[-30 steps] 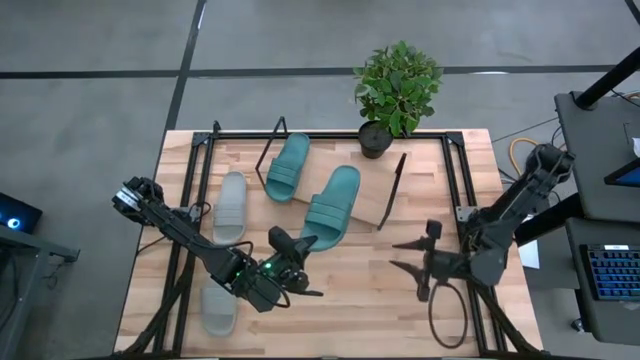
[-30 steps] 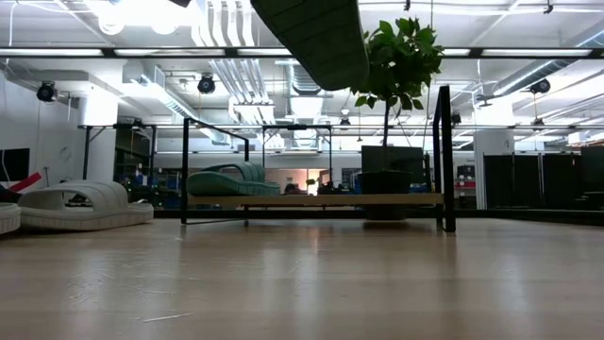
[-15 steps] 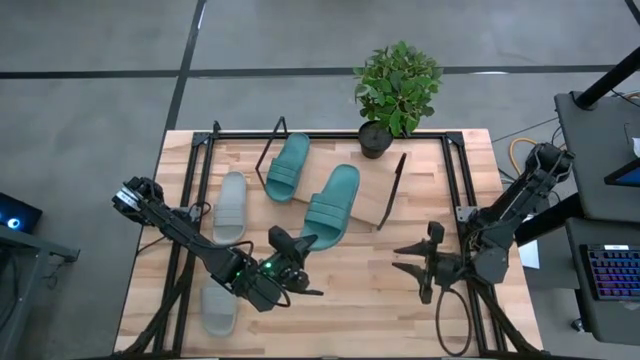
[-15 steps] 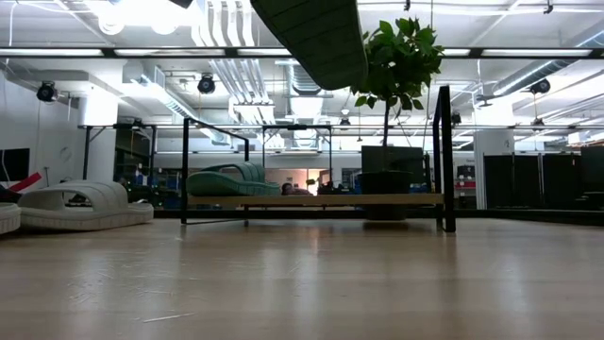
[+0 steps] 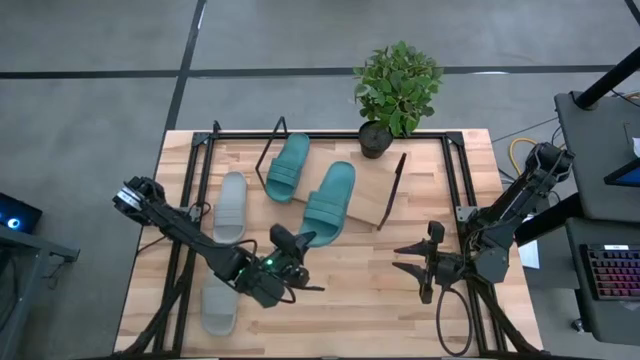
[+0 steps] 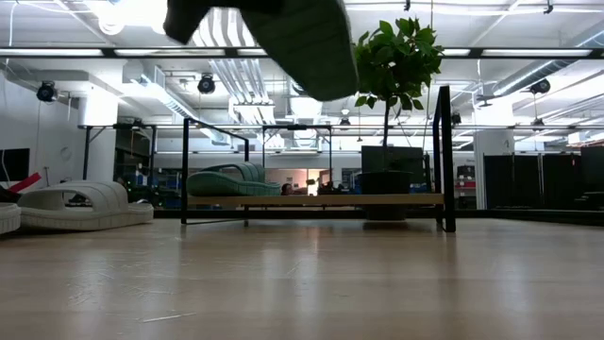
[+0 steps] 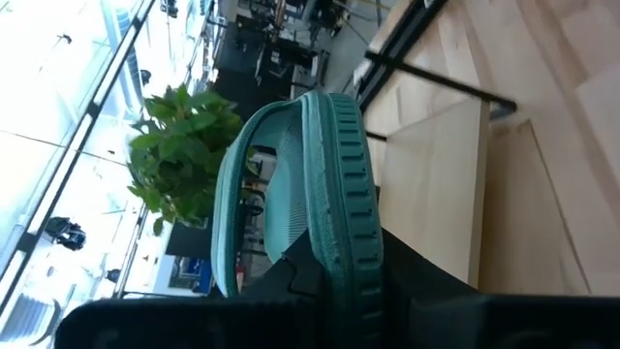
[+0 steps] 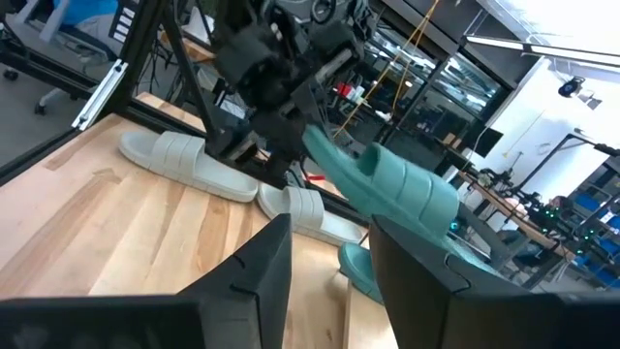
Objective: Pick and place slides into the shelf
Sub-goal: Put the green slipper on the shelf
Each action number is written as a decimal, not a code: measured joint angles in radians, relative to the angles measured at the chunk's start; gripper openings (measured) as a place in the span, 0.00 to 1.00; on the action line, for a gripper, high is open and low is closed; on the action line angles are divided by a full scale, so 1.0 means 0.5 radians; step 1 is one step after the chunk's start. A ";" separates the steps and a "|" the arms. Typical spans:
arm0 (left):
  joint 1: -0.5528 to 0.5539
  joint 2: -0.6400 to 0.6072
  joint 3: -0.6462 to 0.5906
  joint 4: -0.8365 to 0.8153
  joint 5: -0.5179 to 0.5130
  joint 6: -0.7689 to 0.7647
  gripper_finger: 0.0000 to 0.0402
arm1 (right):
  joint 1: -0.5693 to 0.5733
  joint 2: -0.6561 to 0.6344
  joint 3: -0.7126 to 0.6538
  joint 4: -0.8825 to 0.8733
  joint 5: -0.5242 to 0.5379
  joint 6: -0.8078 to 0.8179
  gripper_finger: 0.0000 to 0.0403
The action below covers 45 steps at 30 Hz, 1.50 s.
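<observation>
My left gripper [image 5: 297, 243] is shut on a teal slide [image 5: 328, 200], which hangs in the air over the near part of the shelf [image 5: 372, 196], a slanted wood board between black end frames. In the low view its dark sole [image 6: 283, 38] shows high above the table. A second teal slide [image 5: 288, 167] lies on the shelf's left part, sole down. One grey slide [image 5: 230, 205] lies left of the shelf and another [image 5: 218, 305] lies near the front left. My right gripper [image 5: 397, 260] hovers open at the right with nothing between its fingers. My left gripper pinches the teal slide's toe end [image 7: 334, 276] between its two fingers, one on the footbed and one on the sole. The fingers come nearly level from the table's near left, along the slide. The slide reaches out beyond them toward the shelf, strap up, lifted clear.
A potted plant [image 5: 398, 88] stands at the far edge beside the shelf's right end frame [image 5: 393, 190]. Black rails [image 5: 462, 180] run along the table's sides. Bare wood [image 5: 360, 290] lies between the two grippers at the front.
My left gripper has sunk a little with the teal slide. In the low view the slide now hangs lower, with more of its sole showing. In the high view it has shifted slightly toward the shelf's left part.
</observation>
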 joint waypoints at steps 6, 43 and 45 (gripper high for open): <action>0.069 0.000 -0.101 -0.001 0.068 -0.116 0.05 | 0.000 0.000 0.001 -0.001 0.000 -0.003 0.33; 0.386 0.157 -0.206 0.004 0.260 -0.048 0.05 | -0.002 -0.001 -0.002 -0.018 0.016 -0.024 0.33; 0.389 0.174 -0.206 0.000 0.241 -0.029 0.05 | -0.002 -0.001 -0.002 -0.017 0.016 -0.024 0.33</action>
